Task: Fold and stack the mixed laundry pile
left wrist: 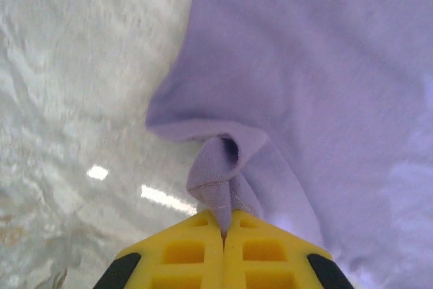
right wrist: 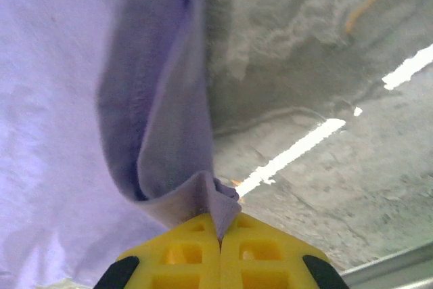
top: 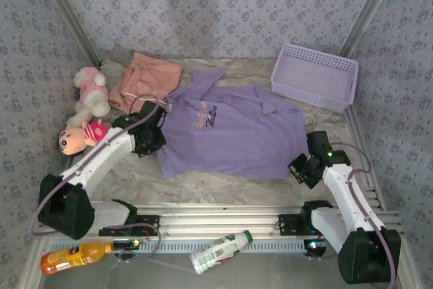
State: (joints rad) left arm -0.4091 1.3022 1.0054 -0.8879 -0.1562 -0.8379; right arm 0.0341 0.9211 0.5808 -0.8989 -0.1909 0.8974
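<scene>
1. Tabletop [top: 203,184]: pale crinkled cover across mid-frame in the top view. No folded stack anywhere on it, so the job looks barely begun.
2. Lavender shirt [top: 230,133]: centre of frame, spread flat and front up, dark chest lettering showing, collar toward upper left. No fold in it yet. Two spots on its edge are pinched, one at left of centre and one at lower right.
3. Salmon-pink shorts [top: 145,79]: upper left, just beyond the shirt's collar end, lying loose and rumpled. Nothing is gripping them, and they appear unfolded.
4. Left claw [top: 157,140]: at the shirt's left edge, jaws pressed together on a tuck of lavender cloth. In the left wrist view the claw [left wrist: 223,225] has fabric puckering up from between its yellow fingers [left wrist: 183,252].
5. Right claw [top: 298,167]: at the shirt's lower-right corner. In the right wrist view the claw [right wrist: 220,225] is clamped on the hem, with cloth [right wrist: 155,113] running up-frame from it in a doubled fold.
6. Status, by judgement: both grips are set and the 1st shirt fold is prob. next. Left to do: fold shirt, fold shorts, stack the two.
</scene>
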